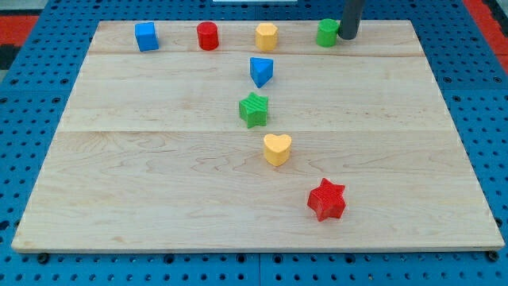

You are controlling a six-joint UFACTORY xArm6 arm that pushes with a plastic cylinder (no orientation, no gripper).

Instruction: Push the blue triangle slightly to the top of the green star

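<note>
Dark and straight, the rod comes down at the view's top right, and my tip [348,37] rests on the tabletop [159,175] touching or just beside the right flank of a green block [327,32], apparently a cylinder. No pincer exists on this rig, so there is nothing to be wide, narrow or holding; the rod simply pushes. From my tip, the blue triangle [261,71] lies down and to the view's left, past a yellow block [267,36] in the top row. It sits just above the green star [254,109], near but apart. By my judgement the tip must travel down and left below the row to reach it. Further out lie a yellow heart [277,148] and a red star [327,199].
</note>
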